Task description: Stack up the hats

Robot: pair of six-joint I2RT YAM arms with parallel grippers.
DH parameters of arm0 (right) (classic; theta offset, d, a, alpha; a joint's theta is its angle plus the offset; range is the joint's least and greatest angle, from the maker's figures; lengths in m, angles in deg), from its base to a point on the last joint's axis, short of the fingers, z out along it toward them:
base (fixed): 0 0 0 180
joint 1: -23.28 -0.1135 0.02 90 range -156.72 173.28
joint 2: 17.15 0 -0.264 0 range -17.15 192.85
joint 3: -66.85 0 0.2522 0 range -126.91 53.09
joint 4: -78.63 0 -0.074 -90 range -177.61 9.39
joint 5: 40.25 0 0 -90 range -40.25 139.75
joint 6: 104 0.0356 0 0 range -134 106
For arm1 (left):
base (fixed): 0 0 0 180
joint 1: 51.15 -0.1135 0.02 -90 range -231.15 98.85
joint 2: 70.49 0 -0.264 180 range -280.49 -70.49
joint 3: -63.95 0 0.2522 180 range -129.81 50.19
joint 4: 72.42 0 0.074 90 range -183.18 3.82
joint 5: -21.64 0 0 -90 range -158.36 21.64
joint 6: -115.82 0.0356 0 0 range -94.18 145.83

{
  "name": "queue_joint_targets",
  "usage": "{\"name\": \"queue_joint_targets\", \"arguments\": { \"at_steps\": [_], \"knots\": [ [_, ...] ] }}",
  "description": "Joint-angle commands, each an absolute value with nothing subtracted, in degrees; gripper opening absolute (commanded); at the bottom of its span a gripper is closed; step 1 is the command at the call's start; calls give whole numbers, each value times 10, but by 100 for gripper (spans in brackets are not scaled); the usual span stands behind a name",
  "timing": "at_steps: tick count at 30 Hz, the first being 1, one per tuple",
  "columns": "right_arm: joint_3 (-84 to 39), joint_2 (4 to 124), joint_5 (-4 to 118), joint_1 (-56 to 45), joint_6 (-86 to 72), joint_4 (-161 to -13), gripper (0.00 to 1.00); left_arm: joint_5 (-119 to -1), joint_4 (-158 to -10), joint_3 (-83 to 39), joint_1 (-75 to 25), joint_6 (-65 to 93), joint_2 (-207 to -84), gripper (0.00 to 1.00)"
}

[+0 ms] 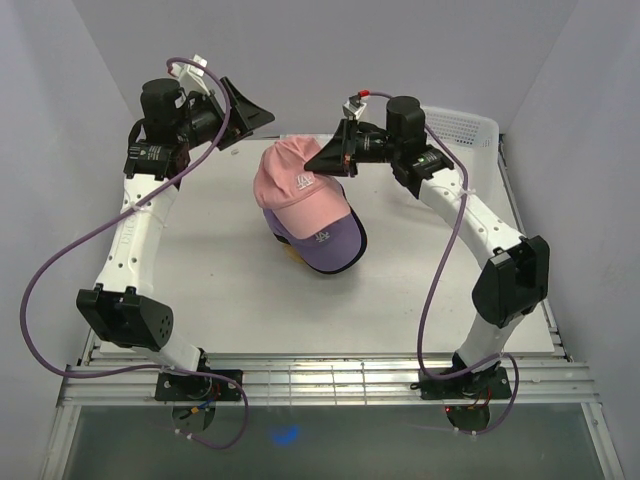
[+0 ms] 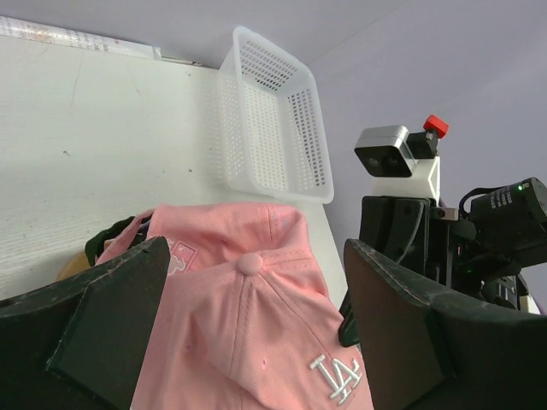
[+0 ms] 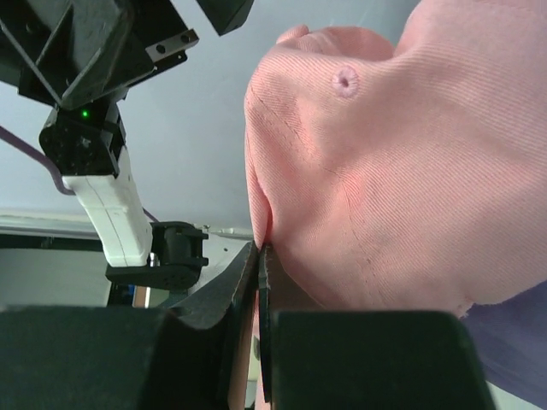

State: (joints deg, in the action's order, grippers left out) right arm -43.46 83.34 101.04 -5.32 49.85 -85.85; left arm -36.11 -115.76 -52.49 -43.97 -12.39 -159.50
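The left arm (image 1: pixel 135 235) is raised from its base at the near edge, bent at the elbow low on the left, and carried up and forward, with the wrist turned inward to the right. The left gripper (image 1: pixel 238 108) is held wide open, its two dark fingers (image 2: pixel 94 333) spread far apart. The right arm (image 1: pixel 470 215) is bent outward at the elbow on the right and reached back toward the middle, with the wrist pointed left. The right gripper (image 1: pixel 313 165) is shut tight, and the edge of the pink hat (image 3: pixel 402 171) is pinched between its fingertips
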Motion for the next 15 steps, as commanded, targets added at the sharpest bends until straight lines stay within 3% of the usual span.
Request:
{"name": "queue_joint_targets", "arguments": {
  "at_steps": [1,6,15],
  "knots": [
    [-405,797,1046,-55,469,-899,8,-349,-1158,-515,-445,-109,-1586,93],
    [-326,770,1031,-56,435,-880,8,-343,-1160,-504,-444,-103,-1591,93],
    [-305,760,973,-53,313,-771,11,-337,-1151,-456,-443,-96,-1595,90]
  ]
}}
